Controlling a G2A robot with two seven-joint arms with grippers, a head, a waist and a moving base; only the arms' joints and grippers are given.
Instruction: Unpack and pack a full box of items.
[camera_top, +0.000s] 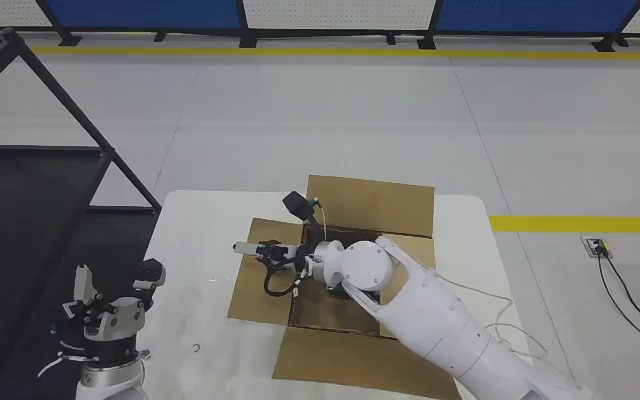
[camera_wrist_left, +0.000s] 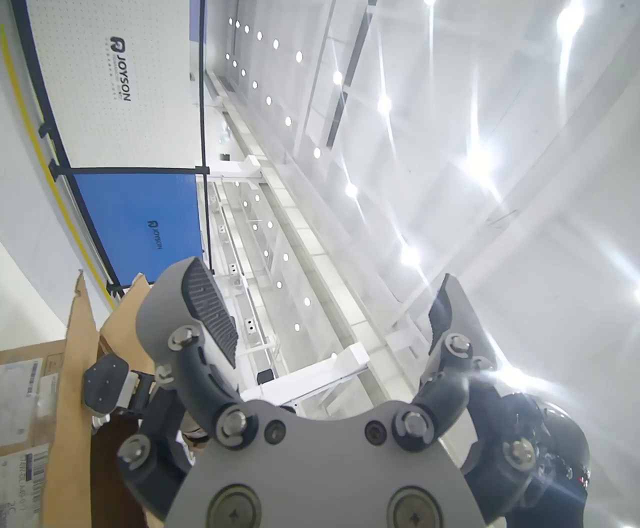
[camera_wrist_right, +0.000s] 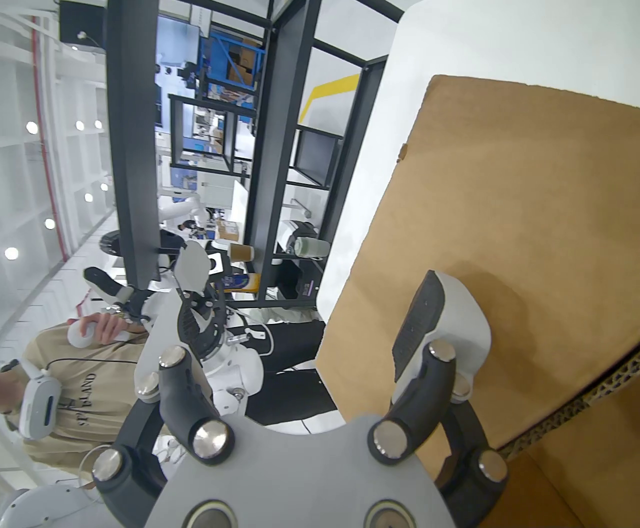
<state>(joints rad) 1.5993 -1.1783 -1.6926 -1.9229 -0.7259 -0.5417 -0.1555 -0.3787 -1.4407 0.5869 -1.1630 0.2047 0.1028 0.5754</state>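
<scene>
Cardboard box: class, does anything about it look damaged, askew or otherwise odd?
A small nick breaks the edge of the box flap beside the open right gripper; otherwise nothing stands out.

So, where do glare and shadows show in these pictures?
Left wrist view: ceiling lamps flare into streaks beyond the open left gripper. Right wrist view: the right gripper throws a soft shadow on the cardboard flap. Top view: even light, no glare on the table.
</scene>
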